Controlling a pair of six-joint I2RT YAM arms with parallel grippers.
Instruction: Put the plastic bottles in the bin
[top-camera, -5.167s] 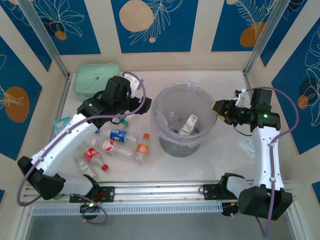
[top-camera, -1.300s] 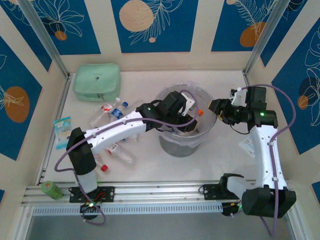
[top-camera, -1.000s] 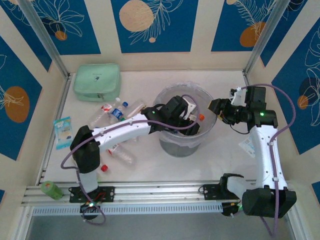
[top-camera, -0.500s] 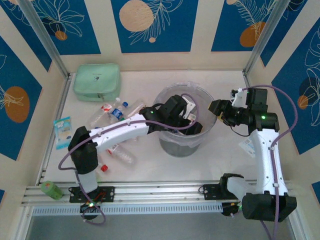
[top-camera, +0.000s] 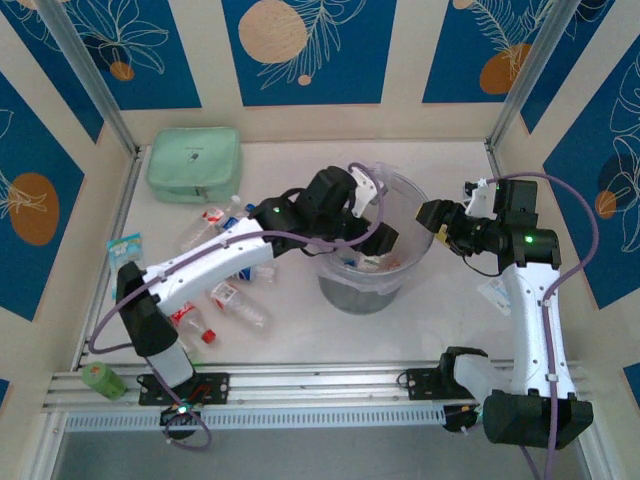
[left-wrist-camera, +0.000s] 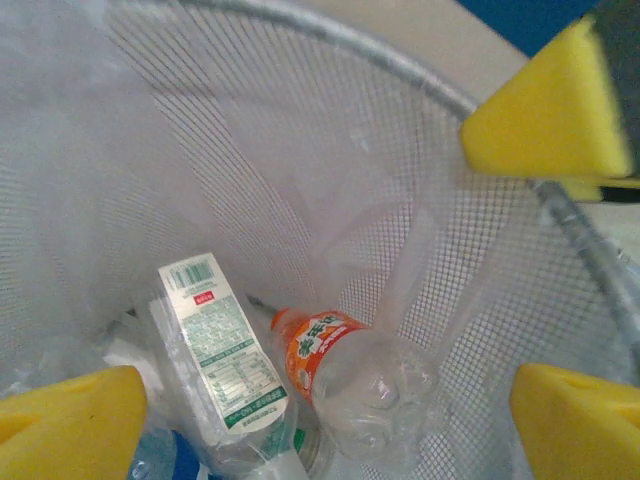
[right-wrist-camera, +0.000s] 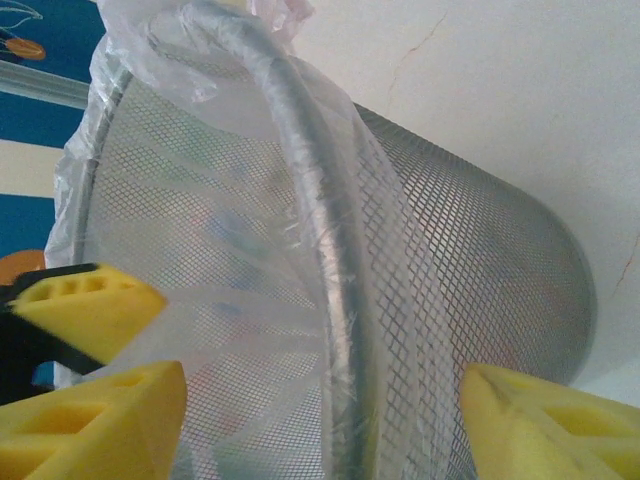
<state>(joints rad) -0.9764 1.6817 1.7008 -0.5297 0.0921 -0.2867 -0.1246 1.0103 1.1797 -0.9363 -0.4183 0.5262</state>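
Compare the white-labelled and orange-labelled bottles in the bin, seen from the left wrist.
The white-labelled bottle wears a white wrapper with barcode and green print; the orange-labelled bottle a red-orange one. The white-labelled bottle lies left of the orange-labelled bottle. Both are clear plastic, lying side by side in the bin.

Left arm (top-camera: 220, 255) reaches across the bin (top-camera: 347, 292) rim.

looks like a robot lab cell here: a white table (top-camera: 290, 345) boxed in by blue-and-cream leaf-print panels (top-camera: 310, 60) on metal posts (top-camera: 88, 80), left arm (top-camera: 200, 265) and right arm (top-camera: 530, 310) bolted to a slotted rail (top-camera: 320, 378) at the near edge.
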